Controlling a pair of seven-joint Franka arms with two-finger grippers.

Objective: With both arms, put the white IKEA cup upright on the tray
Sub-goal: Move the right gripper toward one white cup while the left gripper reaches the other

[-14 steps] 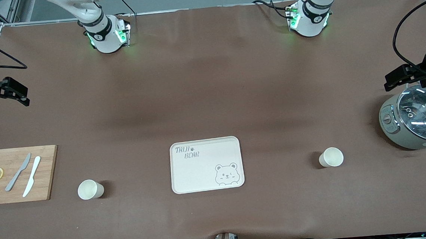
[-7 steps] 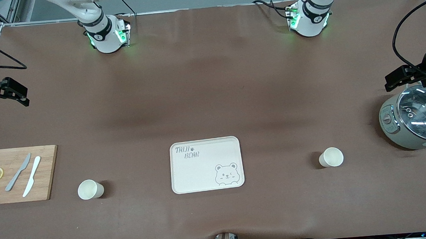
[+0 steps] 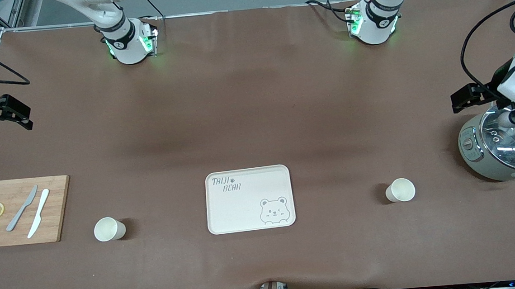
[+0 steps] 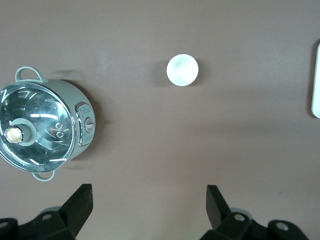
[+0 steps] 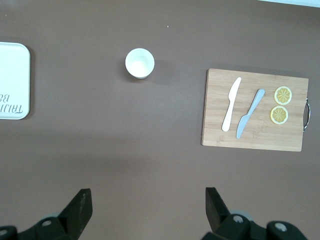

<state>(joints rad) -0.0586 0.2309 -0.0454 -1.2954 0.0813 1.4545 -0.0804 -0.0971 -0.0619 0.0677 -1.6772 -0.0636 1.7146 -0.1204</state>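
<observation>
**Kid:** Which step is this?

**Helper:** The very start, I think. No cup is on the cream rectangular tray with the bear face (image 3: 249, 199) yet. It sits in the middle of the brown table (image 3: 255, 108), close to the front camera. One small white cup (image 3: 400, 190) stands beside the tray toward the left arm's end. Another small white cup (image 3: 107, 229) stands toward the right arm's end, near the wooden cutting board (image 3: 19, 211).

**Kid:** Where are the grippers?

**Helper:** The left gripper (image 4: 149, 207) hangs high by the grey-green pot with a glass lid (image 3: 504, 145). Its jaws are wide open and hold nothing. The right gripper (image 5: 147, 207) hangs over bare table at its own end, jaws wide open and empty too.

**Kid:** What comes next?

**Helper:** Each arm probably needs to drop down over its own cup and close on the rim or side.

**Kid:** Anything hard to see?

**Helper:** Both arms are cut off at the picture edges. The left arm covers part of the pot lid.
</observation>
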